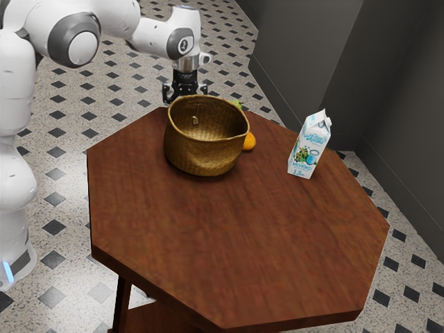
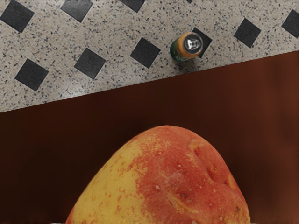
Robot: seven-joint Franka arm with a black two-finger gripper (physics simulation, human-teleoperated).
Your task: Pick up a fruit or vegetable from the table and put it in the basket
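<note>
- Where my arm [image 1: 135, 21] reaches in from the exterior view's left, it ends in my hand [image 1: 185, 91], just beyond the far rim of the basket.
- Under my hand lies the red-and-yellow fruit [image 2: 163, 182], close up in the wrist view. Whether I have it gripped or am merely poised around it I cannot tell, nor whether it rests on the bench [image 1: 229, 250] or hangs clear. Its body tapers away from my hand toward the nearby bench edge; the rest is cut off, so I can't judge its long axis for certain.
- Next comes the basket [image 1: 205, 156], upright, its mouth open upward. This is the relation that matters: from my hand, the basket lies toward the exterior camera and a little to the exterior view's right. Once the grip is sure, I judge the move to be a lift over that far rim, a short carry across, then a lowering into the mouth. Too low a path could knock the wall and push the basket along.
- Behind the basket's rim peeks a green thing [image 1: 237, 104], too hidden to name.
- Just beside the basket's wall, partly behind it, sits an orange-coloured fruit [image 1: 249, 141], off my path.
- Farthest right stands the milk carton [image 1: 309, 147], upright, well apart from my hand and no obstacle to the carry.
</note>
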